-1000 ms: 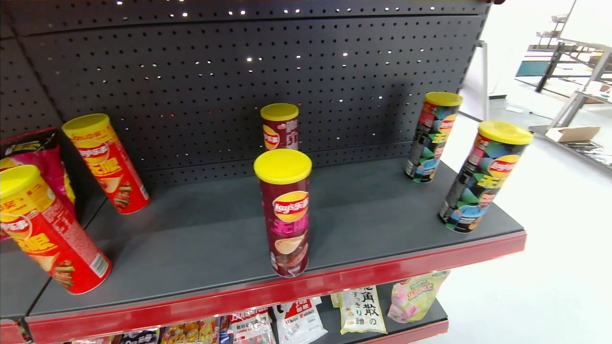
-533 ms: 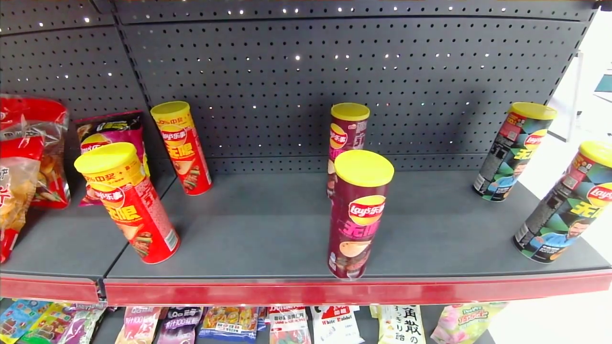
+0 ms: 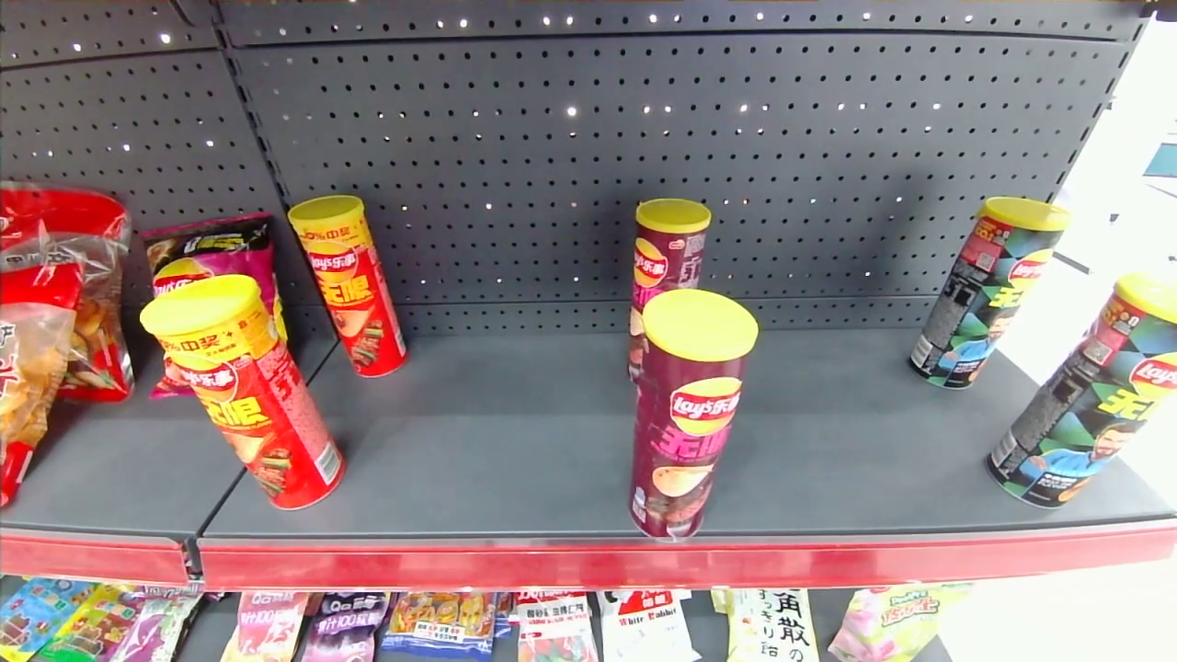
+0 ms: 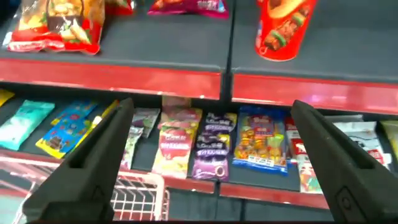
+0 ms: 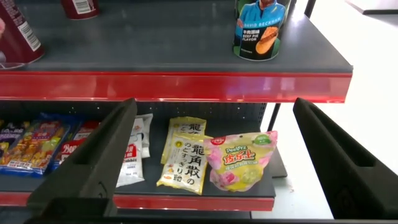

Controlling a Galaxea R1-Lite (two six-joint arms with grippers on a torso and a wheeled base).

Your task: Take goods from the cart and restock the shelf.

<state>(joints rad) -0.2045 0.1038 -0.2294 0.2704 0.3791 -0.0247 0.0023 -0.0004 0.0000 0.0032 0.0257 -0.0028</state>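
Nearest, the left gripper (image 4: 211,107) is seen with its two dark fingers spread wide apart, and nothing is held between them. The right gripper (image 5: 214,102) is opened in the same way, and nothing is gripped by it either. Both are held in front of the shelf unit, about level with the lower shelf (image 5: 193,202).

Close to the left gripper a part of the cart (image 4: 142,198) is seen, a white wire basket with a red rim; what lies in it cannot be told.

On the lower shelf, flat snack packets (image 4: 214,146) are laid side by side, and a pink-green bag (image 5: 241,160) lies near its right end.

Above it, the upper shelf (image 3: 515,441) is found, with a red front edge. Near this edge three cans are stood on their bases, well apart: a front red can (image 3: 244,395) at the left, a front purple can (image 3: 691,414) in the middle and a front dark can (image 3: 1090,395) at the right. Behind each of them a second can of the same kind is set near the back: a rear red can (image 3: 349,280), a rear purple can (image 3: 669,248) and a rear dark can (image 3: 993,290). Yellow lids are carried by all six.

To the left of the red cans, snack bags (image 3: 55,303) are leaned on the neighbouring board.

Farthest, the shelf is closed by a perforated back panel (image 3: 644,165).
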